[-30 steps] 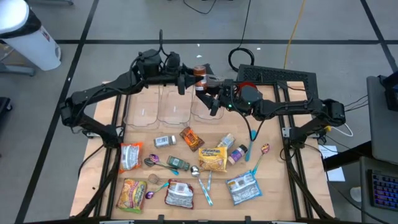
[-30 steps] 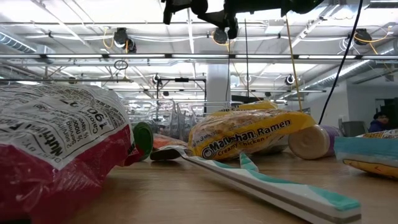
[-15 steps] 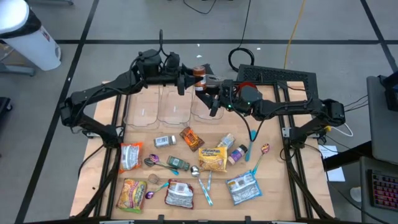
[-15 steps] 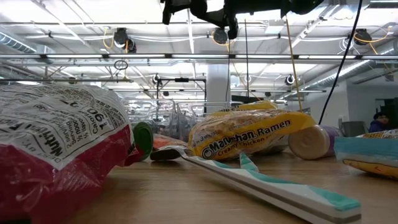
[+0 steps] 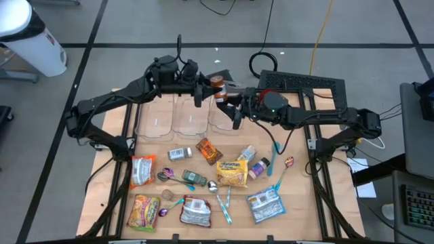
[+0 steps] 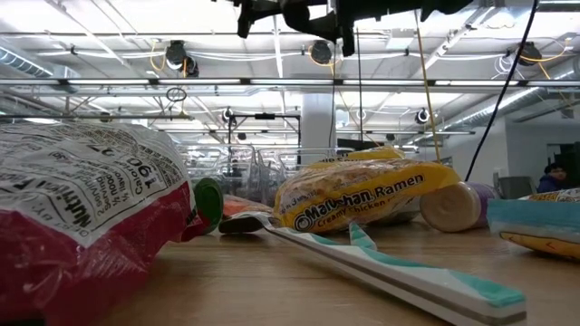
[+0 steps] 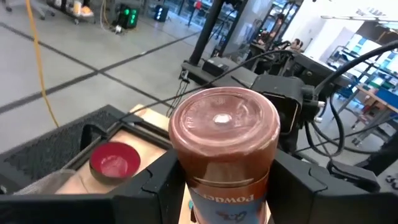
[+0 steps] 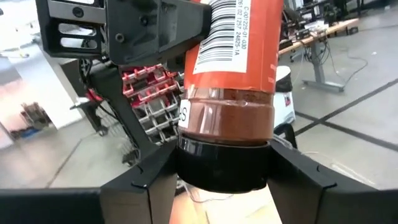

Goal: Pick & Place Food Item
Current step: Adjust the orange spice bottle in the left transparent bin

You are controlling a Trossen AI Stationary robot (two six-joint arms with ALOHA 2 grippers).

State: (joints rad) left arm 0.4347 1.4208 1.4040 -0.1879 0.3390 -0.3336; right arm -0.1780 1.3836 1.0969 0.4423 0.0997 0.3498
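A jar with an orange label, a brown body and a black cap is held in the air above the table's far middle, between my two grippers. It shows in the high view [image 5: 217, 83], the left wrist view [image 7: 224, 130] and the right wrist view [image 8: 239, 50]. My left gripper [image 5: 205, 88] is shut on it from the table's left. My right gripper [image 5: 230, 103] meets it from the right, with its fingers at the black cap end. My left gripper pinches the jar's labelled middle [image 7: 205, 199] between its two fingers, which lie across the jar. The brown end [image 7: 224, 118] stands out past the fingers. The jar is lifted clear of the table. My right gripper has the jar's black cap end [image 8: 224, 163] between its two fingers [image 8: 149, 183], one on each side. The fingers come from the table's right. The left gripper [image 8: 143, 25] holds the label just beyond.
Three clear containers [image 5: 190, 118] stand below the jar at the table's far side. Nearer lie a ramen packet [image 5: 232, 173], snack bags, small jars, spoons and a toothbrush [image 5: 278, 177]. A black mat [image 5: 305, 83] lies at the far right.
Both grippers and the jar have stayed about where they were, with the left gripper a little lower. The jar has stayed lifted clear between them.
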